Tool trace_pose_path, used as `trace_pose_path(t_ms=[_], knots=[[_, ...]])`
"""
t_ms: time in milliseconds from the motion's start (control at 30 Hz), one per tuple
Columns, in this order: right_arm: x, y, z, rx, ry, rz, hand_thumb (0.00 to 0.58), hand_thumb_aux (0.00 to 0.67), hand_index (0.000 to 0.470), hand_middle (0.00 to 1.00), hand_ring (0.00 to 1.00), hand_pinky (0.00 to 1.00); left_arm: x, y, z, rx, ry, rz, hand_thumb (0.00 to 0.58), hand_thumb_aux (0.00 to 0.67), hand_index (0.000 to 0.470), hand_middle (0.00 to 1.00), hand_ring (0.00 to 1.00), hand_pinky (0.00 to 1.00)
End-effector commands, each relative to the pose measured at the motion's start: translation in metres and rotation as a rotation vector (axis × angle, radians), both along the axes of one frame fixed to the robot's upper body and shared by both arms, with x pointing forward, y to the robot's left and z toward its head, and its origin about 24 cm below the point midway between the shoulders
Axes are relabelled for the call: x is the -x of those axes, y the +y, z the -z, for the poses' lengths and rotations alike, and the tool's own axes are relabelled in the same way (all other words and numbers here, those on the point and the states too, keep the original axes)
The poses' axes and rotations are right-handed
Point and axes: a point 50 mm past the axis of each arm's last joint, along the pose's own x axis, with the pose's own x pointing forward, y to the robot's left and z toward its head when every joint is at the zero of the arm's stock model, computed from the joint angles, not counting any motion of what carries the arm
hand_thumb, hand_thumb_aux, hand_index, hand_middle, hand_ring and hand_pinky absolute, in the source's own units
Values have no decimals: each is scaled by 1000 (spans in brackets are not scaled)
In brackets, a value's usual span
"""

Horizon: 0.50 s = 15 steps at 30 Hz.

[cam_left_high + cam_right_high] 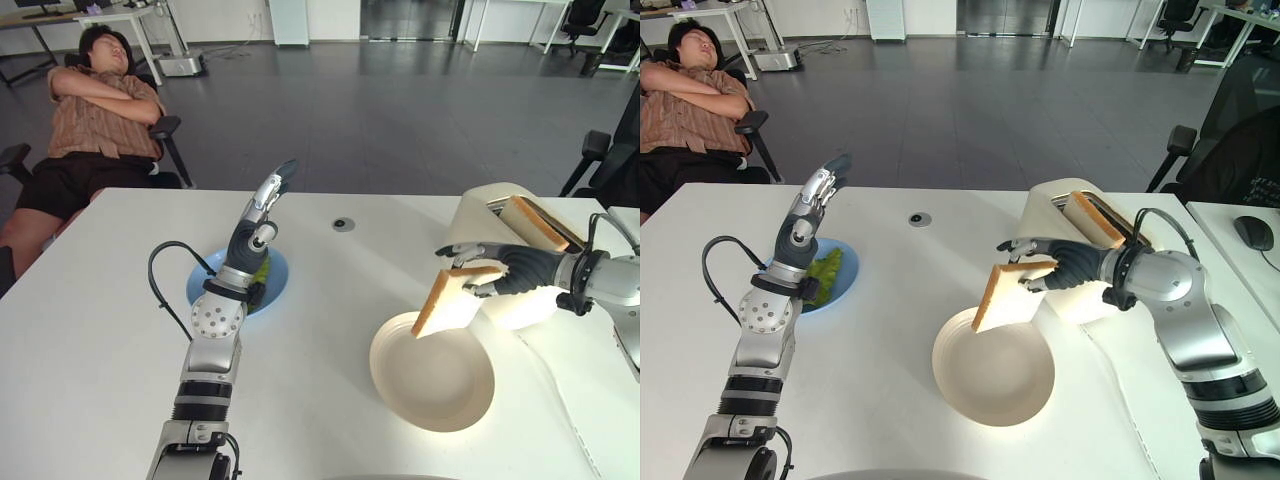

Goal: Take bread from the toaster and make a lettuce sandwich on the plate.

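My right hand point(492, 270) is shut on a slice of bread point(450, 299), holding it tilted above the far right rim of the cream plate point(432, 385). A cream toaster point(487, 207) stands behind the plate at the right, with a second slice point(532, 222) sticking out of its slot. A blue plate point(847, 268) carries green lettuce point(823, 270) at the left. My left hand point(262, 213) hovers over that blue plate, fingers stretched out and holding nothing.
The white table point(90, 330) has a small round grommet point(343, 224) near its far edge. A black cable point(165, 275) loops beside my left arm. A computer mouse point(1253, 232) lies on the neighbouring desk at the right.
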Motion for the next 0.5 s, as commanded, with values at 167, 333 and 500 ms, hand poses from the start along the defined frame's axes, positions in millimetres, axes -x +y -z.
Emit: trace_pose_path(t_ms=[167, 333, 500], knots=[[11, 16, 15, 93, 122, -105, 580, 670, 470, 0, 0, 0, 2, 2, 1, -22, 18, -1, 0, 0, 0, 0, 0, 0], [19, 23, 17, 113, 165, -156, 580, 670, 470, 0, 0, 0, 4, 3, 0, -23, 17, -3, 0, 0, 0, 0, 0, 0], [23, 27, 19, 151, 197, -183, 580, 670, 470, 0, 0, 0, 4, 2, 0, -23, 19, -1, 0, 0, 0, 0, 0, 0]])
